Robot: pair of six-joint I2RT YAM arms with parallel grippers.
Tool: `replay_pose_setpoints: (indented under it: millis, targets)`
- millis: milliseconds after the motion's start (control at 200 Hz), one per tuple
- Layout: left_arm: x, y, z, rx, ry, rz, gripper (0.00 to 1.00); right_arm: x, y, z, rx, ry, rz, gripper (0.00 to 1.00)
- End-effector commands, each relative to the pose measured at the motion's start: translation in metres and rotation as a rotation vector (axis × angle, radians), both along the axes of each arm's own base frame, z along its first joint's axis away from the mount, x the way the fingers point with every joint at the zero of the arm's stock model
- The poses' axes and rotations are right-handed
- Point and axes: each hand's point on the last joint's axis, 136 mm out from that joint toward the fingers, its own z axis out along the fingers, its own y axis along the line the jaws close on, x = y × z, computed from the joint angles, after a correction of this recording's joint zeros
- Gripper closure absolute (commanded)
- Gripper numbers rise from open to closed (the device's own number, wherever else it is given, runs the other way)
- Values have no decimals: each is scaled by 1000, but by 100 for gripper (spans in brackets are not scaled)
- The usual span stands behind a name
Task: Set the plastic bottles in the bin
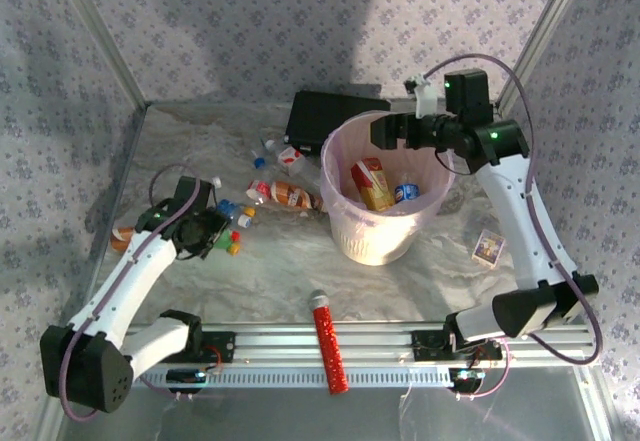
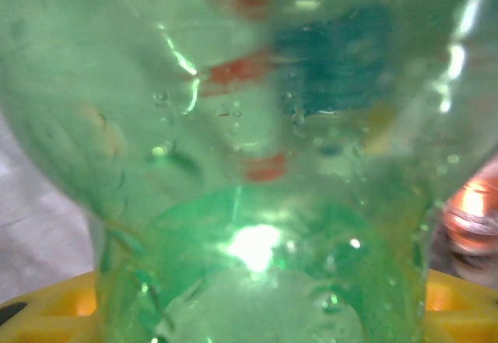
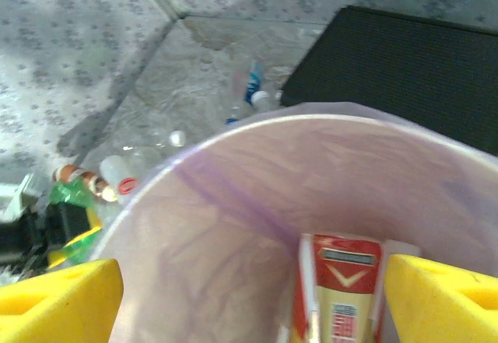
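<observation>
- The green bottle (image 2: 249,148) is the one in work now. It is between the jaws of the left gripper over the left part of the table (image 1: 290,261), above a small heap of loose bottles (image 1: 245,216) with red, blue and yellow caps, well apart from the bin.
- The left gripper (image 1: 222,239) is low over this heap. In the left wrist view its yellow pads (image 2: 47,320) stand on both sides of the green bottle, which is very near to the camera. Whether the pads already press the bottle I cannot tell.
- The bottle lies in the middle between the pads, I think so that it does not slip sideways when it is squeezed and lifted.
- More bottles lie between the heap and the bin. One is an orange-labelled bottle (image 1: 292,196) just beside the bin wall, and a few small ones are farther back.
- The bin (image 1: 372,246) stands upright near the middle of the table, within reach of both arms. Inside it are a red and yellow carton (image 1: 372,183) and a blue-labelled bottle (image 1: 407,193), so a part of the task is done but most bottles are outside.
- The right gripper (image 3: 250,300) hangs above the bin's mouth with its jaws wide apart and nothing between them.
- A black box (image 1: 325,116) lies behind the bin, and a red glitter tube (image 1: 330,351) at the near edge. Neither belongs to the task.
</observation>
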Motion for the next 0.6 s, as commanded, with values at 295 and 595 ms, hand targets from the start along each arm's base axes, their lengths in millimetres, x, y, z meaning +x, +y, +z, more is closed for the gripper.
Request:
replay_pose_setpoints:
  millis: [295, 595]
  targets:
    - [77, -139, 186, -263, -787, -781, 88, -44, 101, 27, 106, 47, 213, 16]
    - [26, -200, 216, -337, -890, -1154, 100, -39, 158, 23, 172, 109, 345, 17]
